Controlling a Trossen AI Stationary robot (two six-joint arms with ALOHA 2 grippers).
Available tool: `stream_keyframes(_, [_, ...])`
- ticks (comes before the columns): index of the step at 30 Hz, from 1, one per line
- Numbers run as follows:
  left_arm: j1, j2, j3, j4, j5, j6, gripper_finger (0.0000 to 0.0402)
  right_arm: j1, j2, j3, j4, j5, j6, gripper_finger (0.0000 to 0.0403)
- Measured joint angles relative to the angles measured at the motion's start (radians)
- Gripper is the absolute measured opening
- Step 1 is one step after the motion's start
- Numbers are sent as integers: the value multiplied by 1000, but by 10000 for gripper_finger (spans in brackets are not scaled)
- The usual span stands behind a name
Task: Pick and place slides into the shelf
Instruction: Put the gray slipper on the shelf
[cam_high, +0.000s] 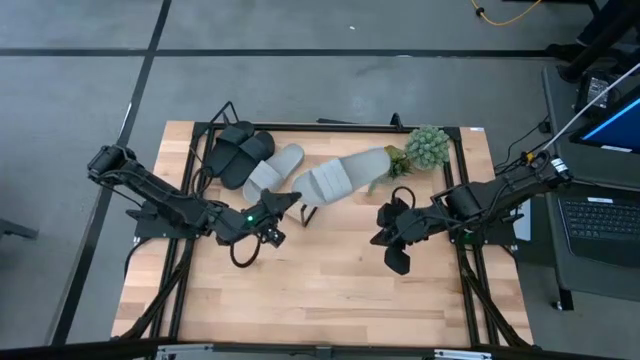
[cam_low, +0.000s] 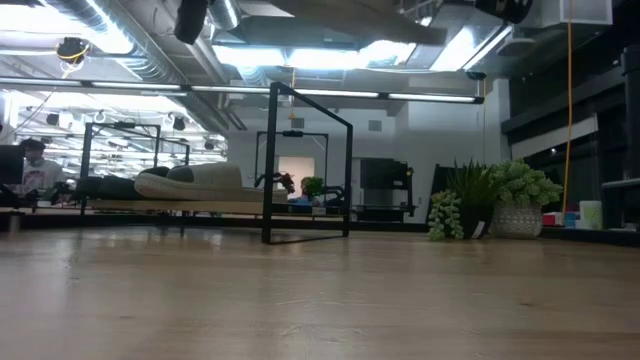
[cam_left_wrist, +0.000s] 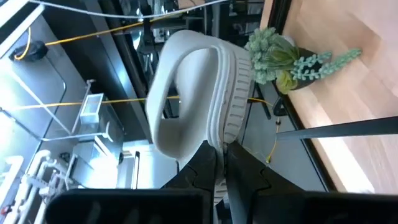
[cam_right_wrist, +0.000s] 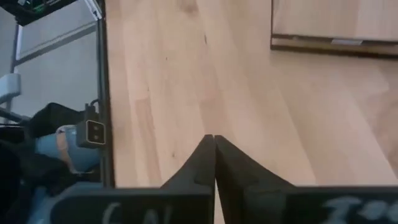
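The shelf (cam_low: 200, 207) stands at the table's far left, with its black wire end loop (cam_low: 306, 165) toward the centre. Two black slides (cam_high: 240, 152) and one grey slide (cam_high: 270, 172) lie on it. My left gripper (cam_high: 292, 200) is shut on the second grey slide (cam_high: 335, 178), which fills the left wrist view (cam_left_wrist: 199, 87). Whether this slide rests on the shelf, I cannot tell. My right gripper (cam_high: 383, 238) hovers shut over bare table right of centre, with its fingers closed in the right wrist view (cam_right_wrist: 214, 140). My left gripper pinches the grey slide by the rim of its sole (cam_left_wrist: 221, 144), at the end nearest the gripper. The fingers come roughly level from the table's left. The slide sits sole down and strap up, reaching away toward the plant.
A small potted plant (cam_high: 425, 148) stands at the table's far right, just beyond the held slide, and shows in the low view (cam_low: 500, 200). A black frame runs around the table's edges (cam_high: 462, 180). The near half of the wooden table (cam_high: 320, 290) is bare.
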Motion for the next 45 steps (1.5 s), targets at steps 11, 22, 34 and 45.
stream_keyframes(11, [67, -14, 0, 7, -51, -24, 12, 102, 0, -91, 103, 171, -105, 3])
stream_keyframes(22, [101, -33, 0, -200, -147, -226, 9, 111, 1, -288, 362, 174, -161, 4])
stream_keyframes(34, [99, -46, 0, -543, -167, -645, 8, 112, 1, -369, 557, 172, -245, 5])
stream_keyframes(45, [98, -45, 0, -730, -131, -911, 8, 112, 1, -369, 580, 172, -294, 5])
